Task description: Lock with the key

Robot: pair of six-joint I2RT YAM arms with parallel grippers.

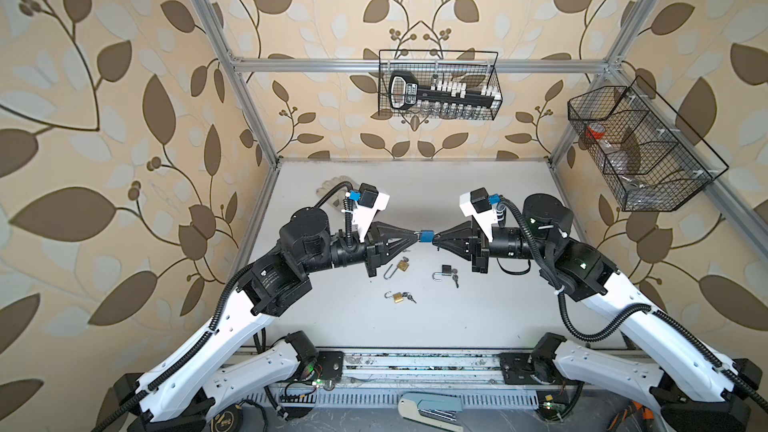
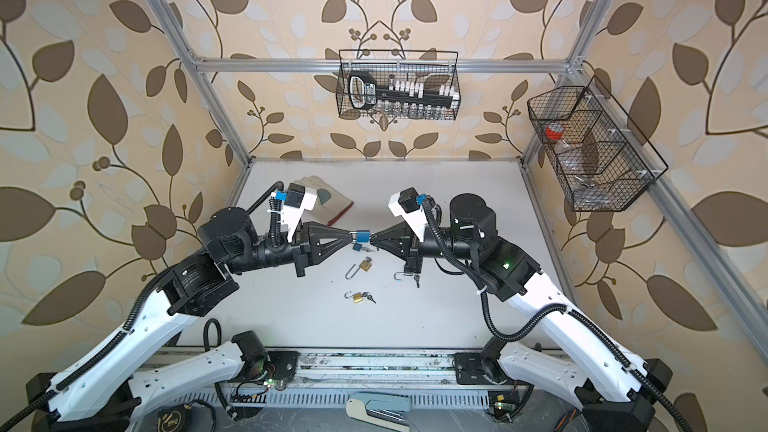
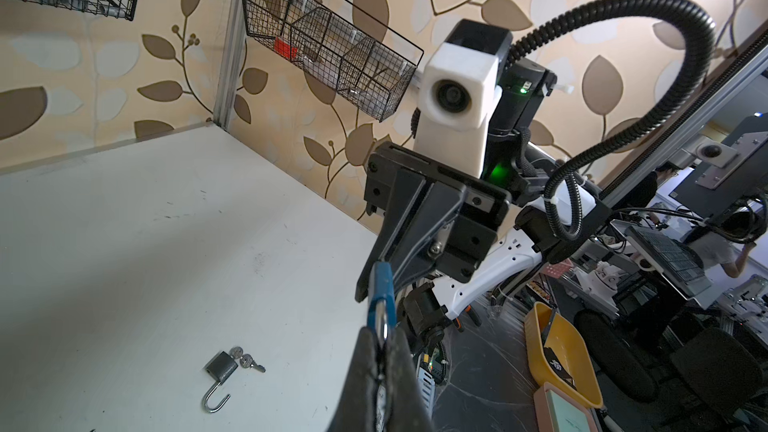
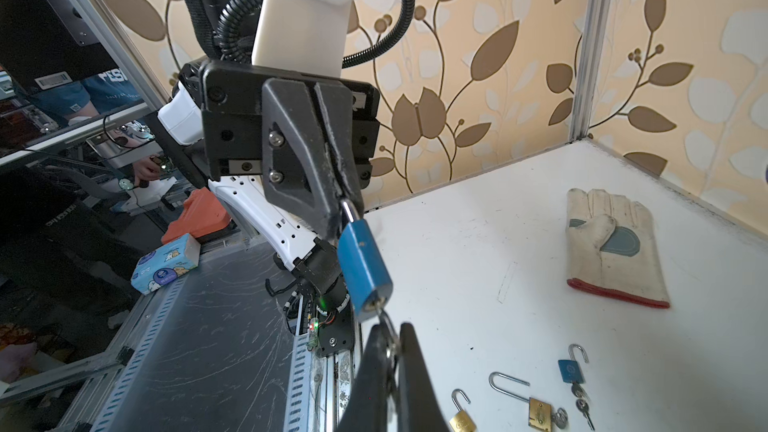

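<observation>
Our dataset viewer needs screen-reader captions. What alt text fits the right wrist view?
A blue padlock is held in mid-air between two grippers: the left gripper pinches its shackle, and the right gripper is shut on the key in its keyhole. Beyond, on the white table, lie a work glove and three open padlocks.

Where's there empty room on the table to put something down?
Bare table runs from the glove to the far right corner, and again between the small brass padlock and the front rail. The middle is crowded with open padlocks.
</observation>
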